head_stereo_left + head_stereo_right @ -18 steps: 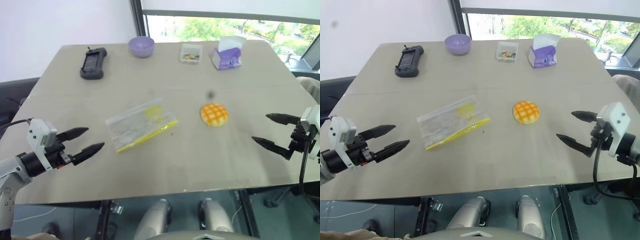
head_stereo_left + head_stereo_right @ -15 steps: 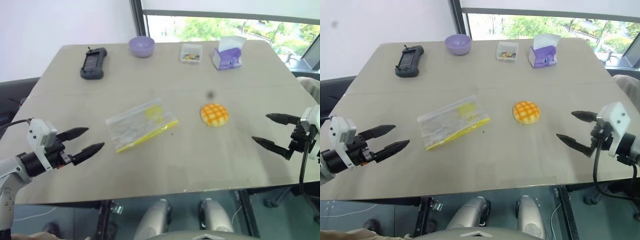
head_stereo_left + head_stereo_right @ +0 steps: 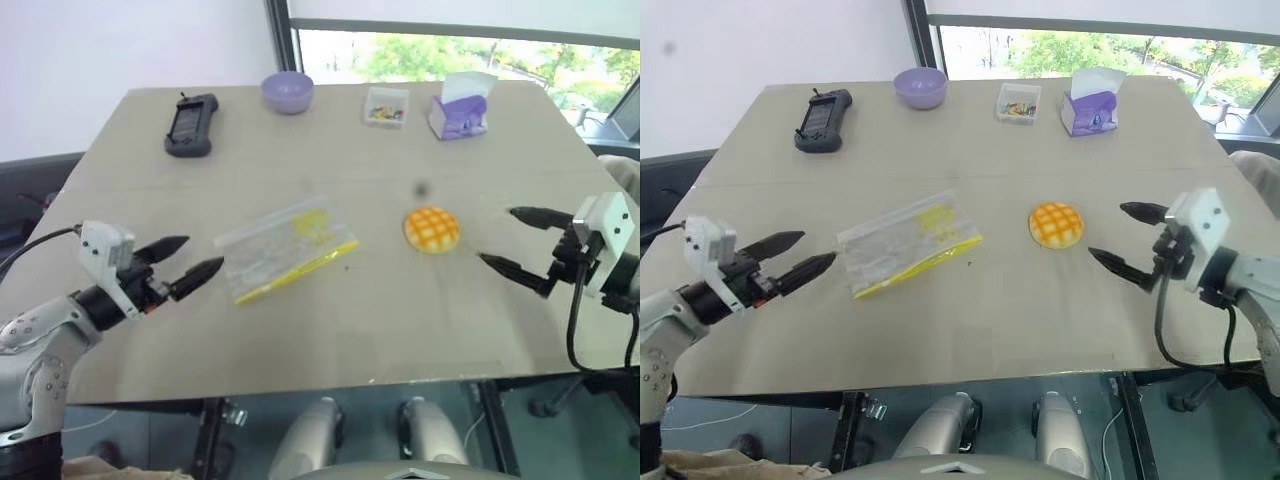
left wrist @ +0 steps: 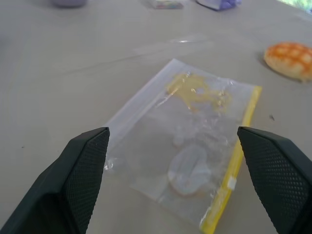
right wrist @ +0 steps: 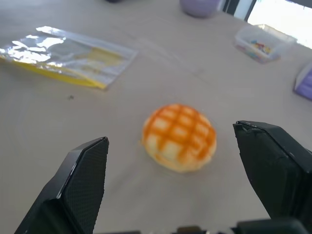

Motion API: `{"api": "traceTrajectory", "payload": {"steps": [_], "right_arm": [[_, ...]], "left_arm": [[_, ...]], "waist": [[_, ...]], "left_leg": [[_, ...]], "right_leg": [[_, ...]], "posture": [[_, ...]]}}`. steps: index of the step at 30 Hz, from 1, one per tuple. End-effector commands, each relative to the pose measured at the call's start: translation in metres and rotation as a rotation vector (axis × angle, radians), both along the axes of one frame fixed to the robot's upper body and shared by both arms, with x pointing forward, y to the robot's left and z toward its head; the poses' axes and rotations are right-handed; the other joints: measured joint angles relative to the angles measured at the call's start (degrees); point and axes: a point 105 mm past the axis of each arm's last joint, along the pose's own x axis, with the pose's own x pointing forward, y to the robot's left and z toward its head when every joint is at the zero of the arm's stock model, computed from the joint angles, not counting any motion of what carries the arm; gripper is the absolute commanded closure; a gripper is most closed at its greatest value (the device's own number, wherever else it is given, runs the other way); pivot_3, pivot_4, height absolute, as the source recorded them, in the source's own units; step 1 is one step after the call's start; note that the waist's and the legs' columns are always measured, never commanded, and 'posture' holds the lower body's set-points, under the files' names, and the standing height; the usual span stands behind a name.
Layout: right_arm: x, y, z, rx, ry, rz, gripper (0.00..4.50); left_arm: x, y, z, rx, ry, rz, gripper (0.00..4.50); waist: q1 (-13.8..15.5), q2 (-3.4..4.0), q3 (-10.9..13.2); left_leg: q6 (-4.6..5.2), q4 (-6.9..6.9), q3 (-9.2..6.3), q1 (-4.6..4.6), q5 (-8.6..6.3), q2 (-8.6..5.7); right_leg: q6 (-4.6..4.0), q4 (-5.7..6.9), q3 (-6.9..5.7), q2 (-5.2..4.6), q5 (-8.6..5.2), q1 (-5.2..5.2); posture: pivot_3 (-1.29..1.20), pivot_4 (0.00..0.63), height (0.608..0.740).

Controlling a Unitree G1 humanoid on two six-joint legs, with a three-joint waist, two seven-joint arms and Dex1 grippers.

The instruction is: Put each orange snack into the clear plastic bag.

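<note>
The right hand (image 3: pixel 1125 240), fingers spread, is facing the round, grid-topped orange snack (image 3: pixel 1055 224) at centre frame for grasping; the spread left hand (image 3: pixel 790 258) is aiming at the flat clear plastic bag (image 3: pixel 908 245) to steady it.

So the orange snack (image 3: pixel 432 229) is a round domed bun with a grid pattern, sitting flat on the table (image 3: pixel 330 330). The clear plastic bag (image 3: pixel 285 248) lies flat beside it, angled, yellow strip along its near edge.
</note>
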Motion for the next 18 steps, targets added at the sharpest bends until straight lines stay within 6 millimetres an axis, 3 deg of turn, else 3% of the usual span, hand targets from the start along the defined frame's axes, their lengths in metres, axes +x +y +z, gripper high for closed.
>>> {"api": "traceTrajectory", "payload": {"steps": [1,6,10,18], "right_arm": [[0.000,0.012,0.002,0.020,-0.033,0.038,0.00],[0.000,0.025,-0.002,0.041,-0.039,0.064,0.00],[-0.003,0.035,-0.003,0.044,-0.026,0.107,0.00],[-0.009,0.046,-0.004,0.049,-0.028,0.117,0.00]], "left_arm": [[-0.014,0.007,-0.007,-0.185,0.223,0.070,0.05],[-0.031,0.024,-0.029,-0.466,0.484,0.156,0.05],[-0.037,0.032,-0.044,-0.535,0.591,0.236,0.05],[-0.020,0.023,-0.046,-0.598,0.641,0.245,0.05]], "waist": [[-0.1,-0.01,0.0],[-0.4,0.01,0.0],[-0.4,0.01,0.0],[0.3,0.03,0.0]], "left_leg": [[0.00,-0.01,-0.01,0.00,0.00,0.00],[-0.02,-0.01,-0.04,0.00,0.01,-0.03],[-0.03,-0.01,-0.04,0.02,0.01,-0.07],[-0.25,-0.01,-0.07,0.07,0.13,-0.09]], "right_leg": [[0.00,0.02,0.01,0.01,0.00,-0.01],[0.01,0.07,-0.02,0.15,-0.01,-0.08],[0.01,0.10,-0.01,0.15,0.00,-0.07],[0.00,0.12,-0.02,0.08,0.00,-0.04]], "posture": [[0.00,0.150,0.740],[0.00,0.150,0.740],[0.00,0.150,0.740],[0.00,0.150,0.740]]}}
